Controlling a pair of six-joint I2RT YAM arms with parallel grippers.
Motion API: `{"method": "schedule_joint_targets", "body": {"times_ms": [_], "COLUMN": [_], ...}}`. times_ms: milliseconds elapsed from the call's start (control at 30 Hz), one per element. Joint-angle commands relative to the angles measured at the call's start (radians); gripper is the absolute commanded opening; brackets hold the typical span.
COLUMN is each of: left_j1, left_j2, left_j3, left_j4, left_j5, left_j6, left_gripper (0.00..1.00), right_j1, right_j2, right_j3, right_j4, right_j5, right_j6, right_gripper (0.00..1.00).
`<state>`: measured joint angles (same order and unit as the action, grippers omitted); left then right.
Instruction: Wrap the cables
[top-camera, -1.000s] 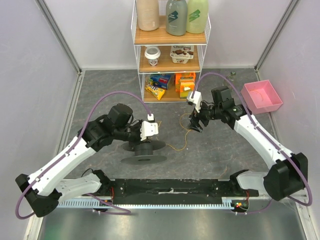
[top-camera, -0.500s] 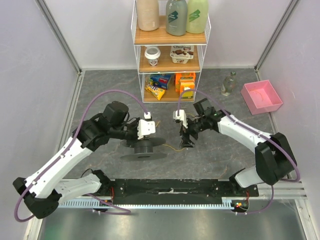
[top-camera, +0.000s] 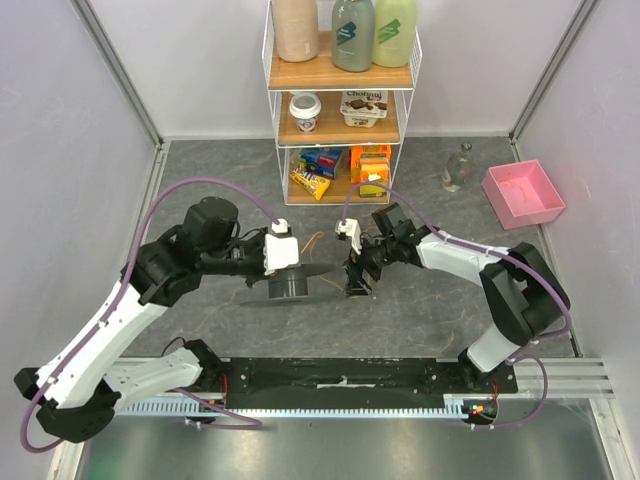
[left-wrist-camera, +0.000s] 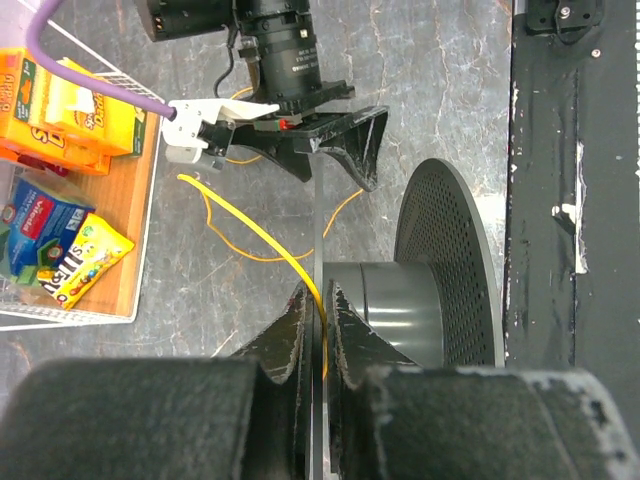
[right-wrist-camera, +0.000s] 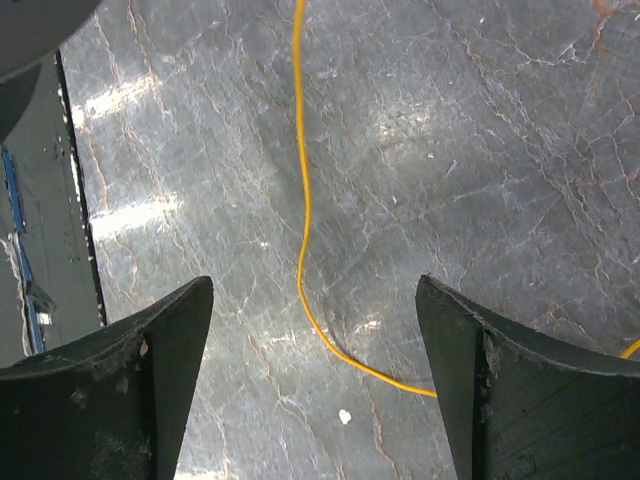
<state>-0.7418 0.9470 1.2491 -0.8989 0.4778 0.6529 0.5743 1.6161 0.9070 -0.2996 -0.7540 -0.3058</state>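
Well, my left fingers (left-wrist-camera: 285, 345) pinch the spool (left-wrist-camera: 400, 315) by its thin rim, with the yellow cable (left-wrist-camera: 262, 236) tucked in too. My right fingers (right-wrist-camera: 150, 370) are spread wide over loose cable on the tabletop (right-wrist-camera: 500, 150). If they close crooked, it could slip out or tangle.

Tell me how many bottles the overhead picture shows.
4. Three on the white wire rack's top shelf: beige bottle, grey-green bottle, light green bottle. One small clear bottle on the grey table beside the pink square tray. More may hide behind the rack.
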Motion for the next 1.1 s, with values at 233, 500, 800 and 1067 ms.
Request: {"method": "schedule_joint_targets", "body": {"times_ms": [233, 500, 800, 1067], "left_j1": [0.004, 0.004, 0.004, 0.004], "left_j2": [-0.022, -0.027, -0.036, -0.028], "left_j3": [0.145, 0.194, 0.207, 0.259], "left_j4": [0.057, 0.089, 0.095, 0.109], "left_j5": [-0.019, -0.053, -0.045, -0.041], "left_j6": [-0.004, -0.042, -0.052, -0.068], "left_gripper": [0.02, 0.02, 0.02, 0.02], "right_j1": [0.001, 0.001, -0.008, 0.009], "right_j2": [-0.018, -0.009, -0.025, 0.001], "right_j3": [-0.115, -0.148, -0.143, -0.203], "right_j4": [0.286, 0.319, 0.497, 0.807], "right_j5": [-0.076, -0.044, -0.024, -0.050], "right_j6": [0.113, 0.115, 0.247, 0.419], "right_gripper": [0.83, 0.74, 0.82, 0.85]}}
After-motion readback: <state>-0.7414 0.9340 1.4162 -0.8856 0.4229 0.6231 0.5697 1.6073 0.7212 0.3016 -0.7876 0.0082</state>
